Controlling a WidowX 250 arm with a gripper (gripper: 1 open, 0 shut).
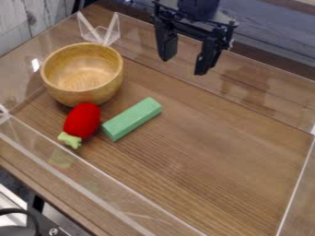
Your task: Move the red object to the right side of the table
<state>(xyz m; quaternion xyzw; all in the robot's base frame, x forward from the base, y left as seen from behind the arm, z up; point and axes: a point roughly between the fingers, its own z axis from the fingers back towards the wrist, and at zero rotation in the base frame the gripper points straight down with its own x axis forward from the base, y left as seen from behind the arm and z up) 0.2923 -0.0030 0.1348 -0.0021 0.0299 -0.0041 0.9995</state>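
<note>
The red object [81,121] is a small strawberry-like toy with a light green leafy end, lying on the left part of the table [209,147] just below the bowl. My gripper [182,53] hangs at the back of the table, above and to the right of the red object and well apart from it. It points down and its dark fingers [164,41] stand open with nothing between them.
A wooden bowl [83,74] sits at the back left, close above the red object. A green rectangular block [132,119] lies right beside the toy on its right. Low clear acrylic walls [296,198] edge the tabletop.
</note>
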